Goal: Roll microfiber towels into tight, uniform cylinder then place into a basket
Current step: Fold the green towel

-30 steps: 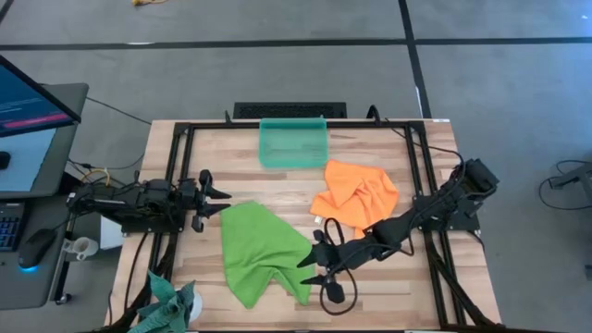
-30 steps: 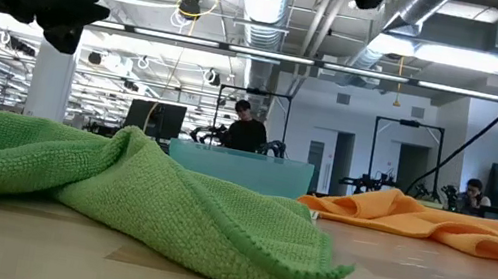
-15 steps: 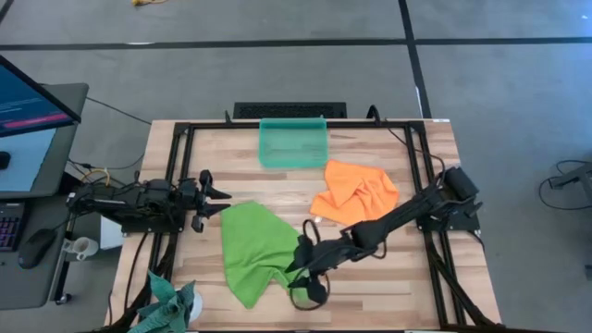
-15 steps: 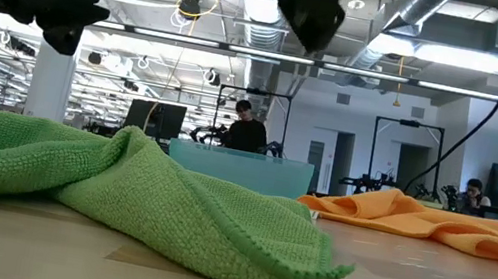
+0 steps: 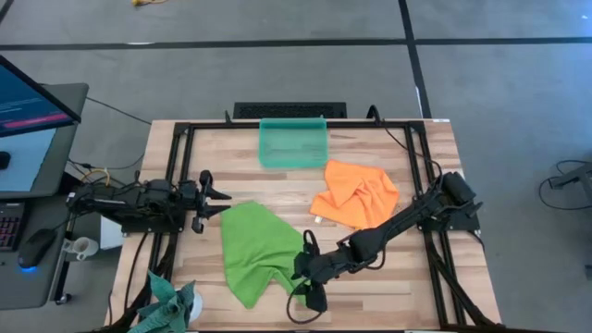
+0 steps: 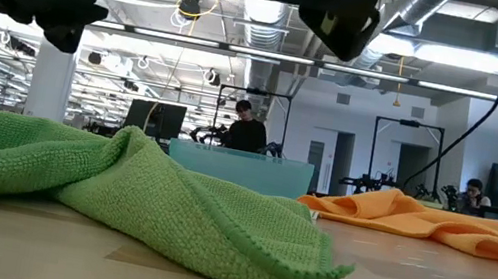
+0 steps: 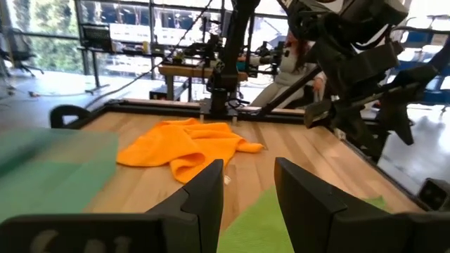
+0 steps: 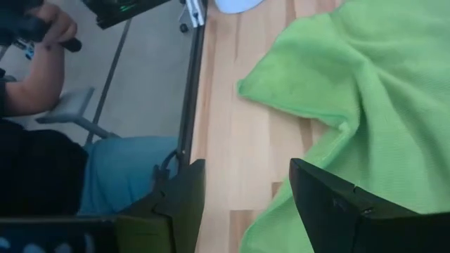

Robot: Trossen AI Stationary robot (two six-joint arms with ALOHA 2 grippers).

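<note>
Your right gripper hangs with fingers partly open, holding nothing, over the near corner of the lime green towel. Your left gripper waits partly open at the table's left side, empty. The orange towel lies crumpled just beside the basket.

No legible text, label, brand, number or sign in any view. The monitor beside the table shows lines of content too small to read. Screens in the room behind, low view, are likewise unreadable.
</note>
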